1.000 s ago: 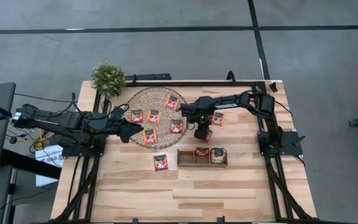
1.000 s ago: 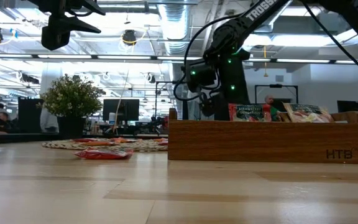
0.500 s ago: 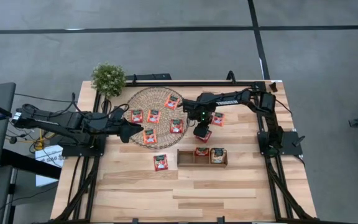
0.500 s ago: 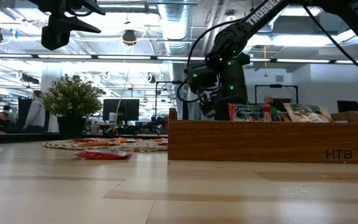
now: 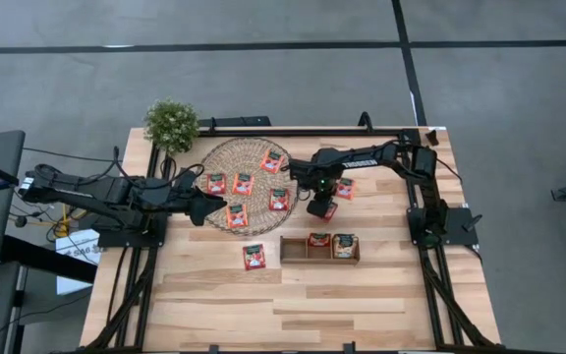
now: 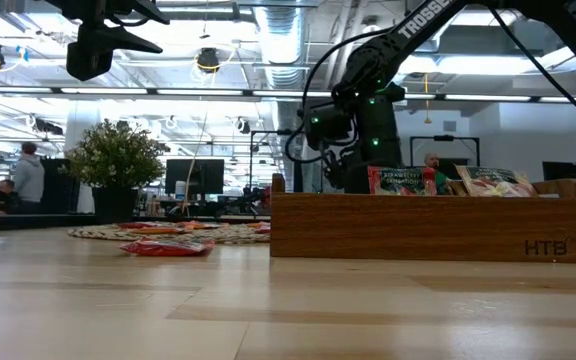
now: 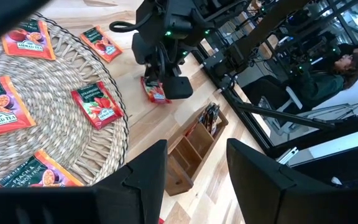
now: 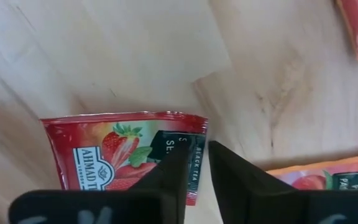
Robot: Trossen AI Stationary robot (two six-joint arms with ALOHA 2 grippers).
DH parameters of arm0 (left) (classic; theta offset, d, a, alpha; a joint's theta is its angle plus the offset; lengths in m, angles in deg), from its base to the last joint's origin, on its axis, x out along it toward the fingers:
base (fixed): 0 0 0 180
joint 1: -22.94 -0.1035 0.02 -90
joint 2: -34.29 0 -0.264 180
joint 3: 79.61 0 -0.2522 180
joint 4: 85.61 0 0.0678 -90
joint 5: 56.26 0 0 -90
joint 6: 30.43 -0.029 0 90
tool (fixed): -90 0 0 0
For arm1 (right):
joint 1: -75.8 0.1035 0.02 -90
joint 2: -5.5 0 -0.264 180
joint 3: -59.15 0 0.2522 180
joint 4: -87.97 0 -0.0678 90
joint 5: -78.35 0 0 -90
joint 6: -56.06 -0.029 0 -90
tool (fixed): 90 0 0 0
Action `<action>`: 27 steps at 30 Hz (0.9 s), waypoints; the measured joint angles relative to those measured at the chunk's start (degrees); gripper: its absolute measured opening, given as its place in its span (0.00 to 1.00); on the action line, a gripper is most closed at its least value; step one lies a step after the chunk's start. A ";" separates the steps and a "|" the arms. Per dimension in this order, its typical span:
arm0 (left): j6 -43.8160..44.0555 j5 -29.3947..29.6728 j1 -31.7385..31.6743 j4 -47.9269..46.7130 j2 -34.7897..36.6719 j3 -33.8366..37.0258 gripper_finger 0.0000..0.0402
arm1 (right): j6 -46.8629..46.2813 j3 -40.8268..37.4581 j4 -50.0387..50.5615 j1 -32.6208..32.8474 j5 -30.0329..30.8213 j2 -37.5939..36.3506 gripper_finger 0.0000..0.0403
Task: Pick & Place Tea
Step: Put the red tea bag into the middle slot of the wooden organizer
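Several red tea sachets lie flat on the round woven mat [image 5: 226,162]. One more [image 5: 254,256] lies on the table near the mat and another to the right [image 5: 344,188]. Two stand in the wooden tray [image 5: 296,251]. My right gripper [image 5: 319,209] hangs between the mat and the tray, closing on a red strawberry sachet [image 8: 123,155], which also shows in the left wrist view [image 7: 156,93]. My left gripper [image 5: 219,207] is open and hovers over the mat's left part, touching nothing. My right gripper is closing its two fingers on the strawberry sachet at one side edge [image 8: 194,134]. The fingers come from above, pointing down. The sachet is below the fingers; whether its low edge rests on the wood, I cannot tell.
A small potted plant [image 5: 171,123] stands at the table's far left corner. The tray's left compartment holds nothing. Bare wood stretches along the near half of the table [image 5: 293,305]. People sit and walk in the room behind.
My right arm has shifted a little toward the table's right edge, its fingers closing on the sachet. The left arm has kept still.
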 joint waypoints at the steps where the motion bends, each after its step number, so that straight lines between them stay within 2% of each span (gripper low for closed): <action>1: 0.01 0.00 -0.02 0.00 0.00 0.00 0.39 | -0.24 -0.03 0.11 0.00 0.56 0.00 0.13; 11: 0.00 0.00 -0.02 0.00 0.00 0.00 0.39 | -0.30 -0.12 0.14 -0.09 1.21 0.00 0.01; 27: -0.88 0.00 0.00 0.00 0.00 0.00 0.39 | -0.21 0.99 2.13 0.02 3.72 0.15 0.00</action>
